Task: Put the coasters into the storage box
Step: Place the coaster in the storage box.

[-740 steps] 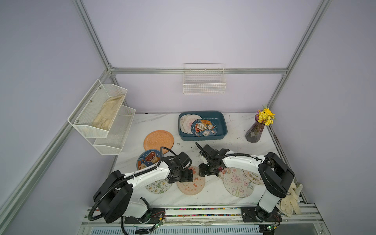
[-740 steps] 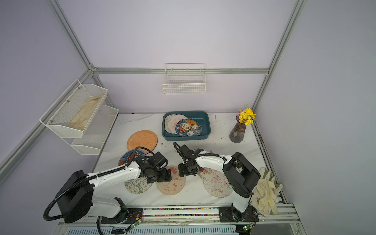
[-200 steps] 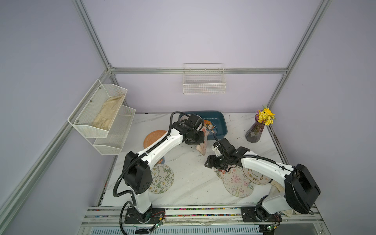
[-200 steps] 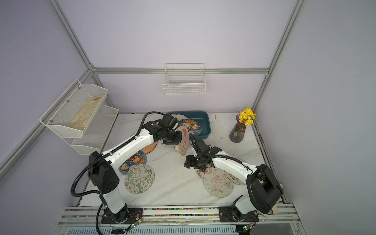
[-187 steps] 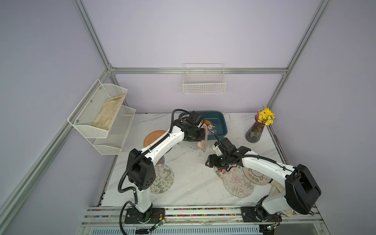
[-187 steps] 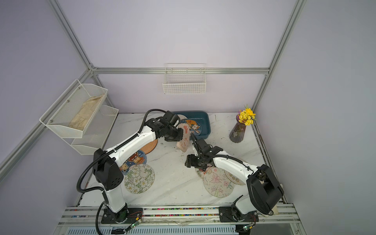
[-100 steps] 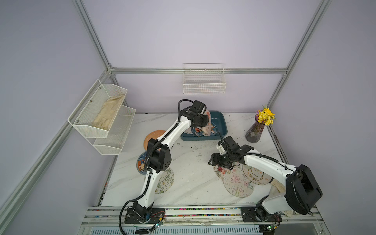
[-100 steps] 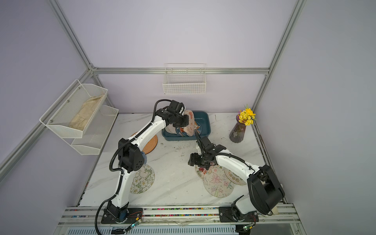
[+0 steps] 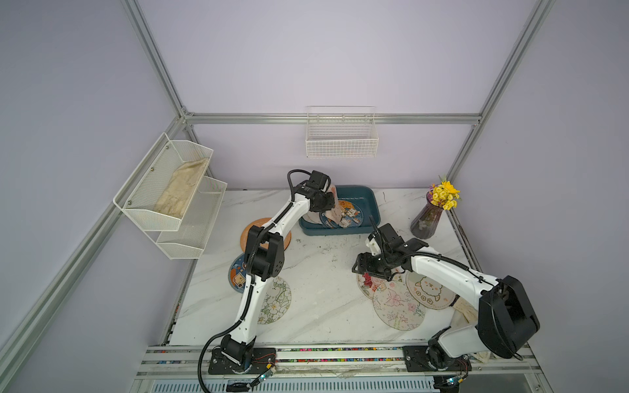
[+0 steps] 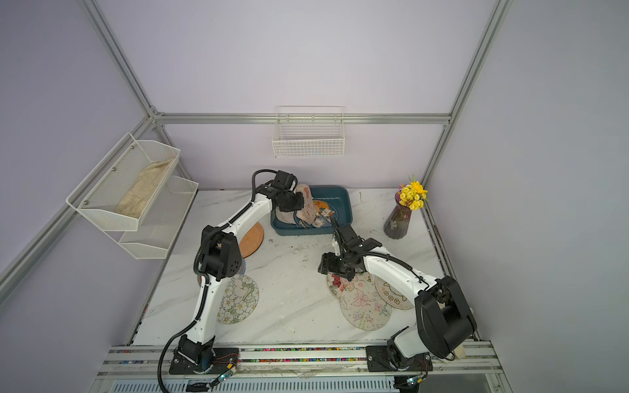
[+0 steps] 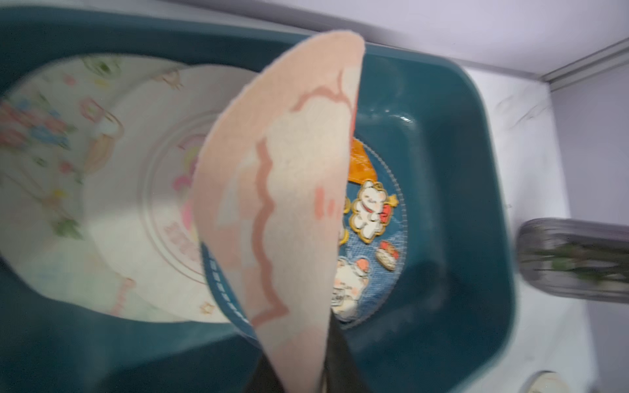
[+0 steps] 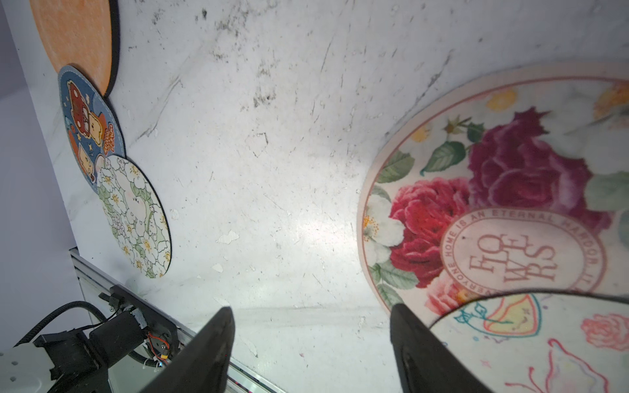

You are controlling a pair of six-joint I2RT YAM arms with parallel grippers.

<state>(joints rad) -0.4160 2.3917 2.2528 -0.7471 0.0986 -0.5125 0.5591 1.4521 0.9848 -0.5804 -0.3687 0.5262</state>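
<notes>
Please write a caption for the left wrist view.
A pink coaster, on edge, above a navy coaster lying in the teal storage box.

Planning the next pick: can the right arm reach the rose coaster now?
Probably yes: the right gripper hangs open just beside the rose coaster, though the butterfly coaster overlaps one edge.

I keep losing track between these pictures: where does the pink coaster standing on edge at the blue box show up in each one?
In a top view: pink coaster, upper middle, on edge in the storage box.
In a top view: same spot, slightly further left.
Left wrist: fills the centre, blurred.
Right wrist: not in it.
Shared landmark: the storage box under it, in those three views.
</notes>
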